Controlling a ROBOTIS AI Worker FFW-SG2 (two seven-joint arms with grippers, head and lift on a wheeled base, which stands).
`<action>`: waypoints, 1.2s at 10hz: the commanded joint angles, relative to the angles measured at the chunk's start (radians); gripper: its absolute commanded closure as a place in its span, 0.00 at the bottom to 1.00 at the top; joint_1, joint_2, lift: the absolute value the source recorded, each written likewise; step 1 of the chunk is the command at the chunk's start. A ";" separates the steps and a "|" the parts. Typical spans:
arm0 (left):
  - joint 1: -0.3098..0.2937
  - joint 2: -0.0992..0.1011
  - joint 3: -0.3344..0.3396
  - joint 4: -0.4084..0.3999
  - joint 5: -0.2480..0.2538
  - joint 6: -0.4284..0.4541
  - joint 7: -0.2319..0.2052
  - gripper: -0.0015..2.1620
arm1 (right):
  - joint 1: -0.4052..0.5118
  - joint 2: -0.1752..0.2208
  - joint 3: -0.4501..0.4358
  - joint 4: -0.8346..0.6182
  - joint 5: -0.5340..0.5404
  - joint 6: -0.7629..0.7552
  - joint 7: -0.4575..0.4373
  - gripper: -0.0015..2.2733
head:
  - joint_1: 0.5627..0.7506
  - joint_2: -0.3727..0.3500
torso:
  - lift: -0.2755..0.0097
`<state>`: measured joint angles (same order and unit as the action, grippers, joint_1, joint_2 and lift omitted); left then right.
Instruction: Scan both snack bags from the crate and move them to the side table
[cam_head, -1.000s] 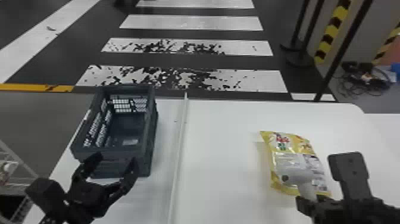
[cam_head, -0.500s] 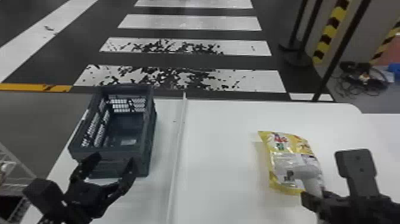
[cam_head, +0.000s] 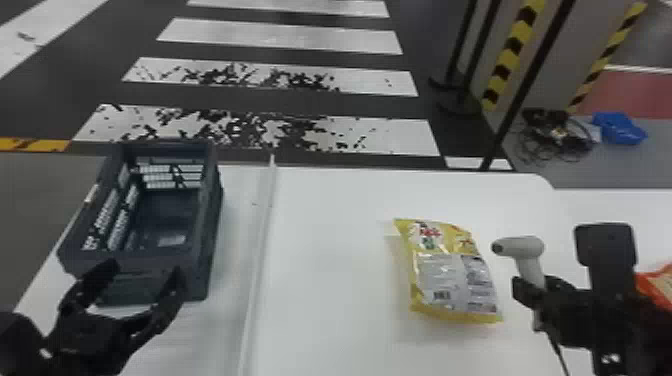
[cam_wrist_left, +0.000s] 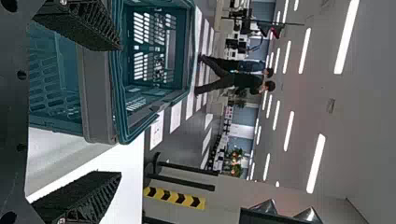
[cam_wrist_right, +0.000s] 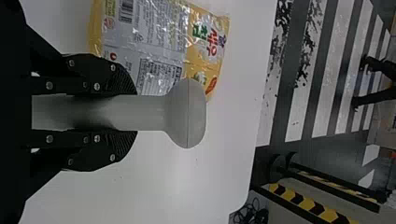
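Yellow snack bag (cam_head: 452, 270) flat on white table (cam_head: 330, 300), barcode side up; right gripper (cam_head: 533, 294) just right of bag, fingers closed on handle of pistol-shaped barcode scanner (cam_head: 522, 247); left gripper (cam_head: 143, 271) well left of bag, fingers wide apart, empty; dark plastic crate (cam_head: 206, 240) also left of bag, orange packet (cam_head: 659, 286) right of bag
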<state>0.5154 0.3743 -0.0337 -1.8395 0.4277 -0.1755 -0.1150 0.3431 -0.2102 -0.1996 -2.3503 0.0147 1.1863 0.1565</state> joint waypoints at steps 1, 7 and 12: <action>0.000 0.000 0.000 -0.001 0.000 0.000 0.000 0.02 | -0.006 -0.034 -0.047 0.072 -0.035 -0.138 0.000 0.98 | 0.70 0.34 | 0.62; 0.008 -0.006 0.006 -0.006 -0.001 0.000 0.000 0.02 | -0.200 -0.100 -0.096 0.511 -0.087 -0.356 0.063 0.98 | 0.70 0.22 | 0.62; 0.006 -0.008 0.011 -0.003 -0.001 0.003 0.000 0.02 | -0.315 -0.143 -0.067 0.758 -0.053 -0.423 0.090 0.98 | 0.70 0.16 | 0.62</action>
<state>0.5227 0.3666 -0.0240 -1.8428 0.4261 -0.1741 -0.1150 0.0371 -0.3479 -0.2724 -1.6143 -0.0398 0.7648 0.2475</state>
